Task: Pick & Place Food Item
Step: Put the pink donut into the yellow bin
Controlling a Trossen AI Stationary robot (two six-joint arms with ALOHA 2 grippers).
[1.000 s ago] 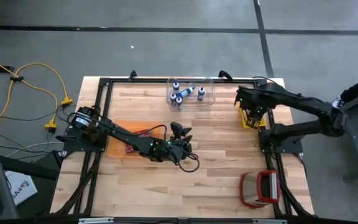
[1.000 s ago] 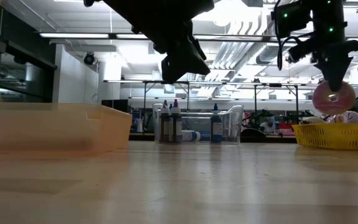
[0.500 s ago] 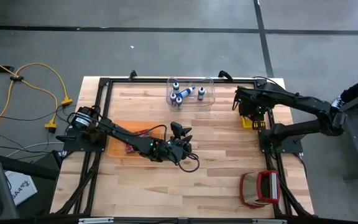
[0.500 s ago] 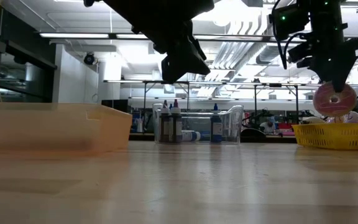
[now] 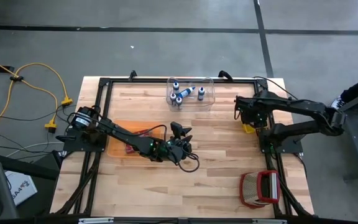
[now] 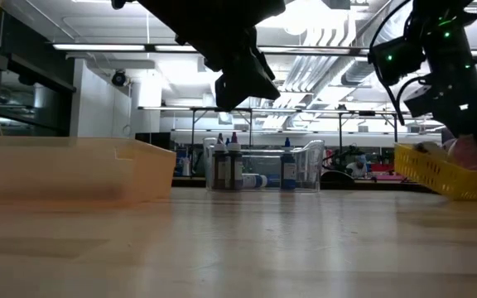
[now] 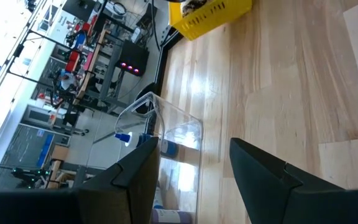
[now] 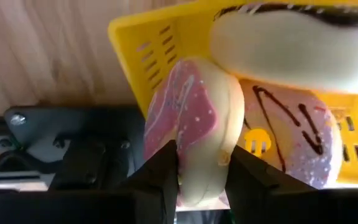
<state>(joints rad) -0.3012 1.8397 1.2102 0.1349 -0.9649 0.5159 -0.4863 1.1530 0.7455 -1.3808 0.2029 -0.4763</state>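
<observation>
Item: pink-iced sprinkled doughnut (image 8: 194,127), pinched edgewise in our right gripper (image 8: 201,168), is hanging over the tilting yellow slotted plastic basket (image 6: 437,170). We are lowering it at a slant. Left gripper (image 7: 194,165) is idling spread mid-table.

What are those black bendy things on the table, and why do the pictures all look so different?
They are two robot arms with pinchers. One camera looks down from above, one sits at table height, and one rides on each wrist. On the wooden table are a clear box of little bottles, an orange tray, a red basket and a yellow basket of donuts. The right gripper pinches a pink donut. The left gripper is open and empty.
</observation>
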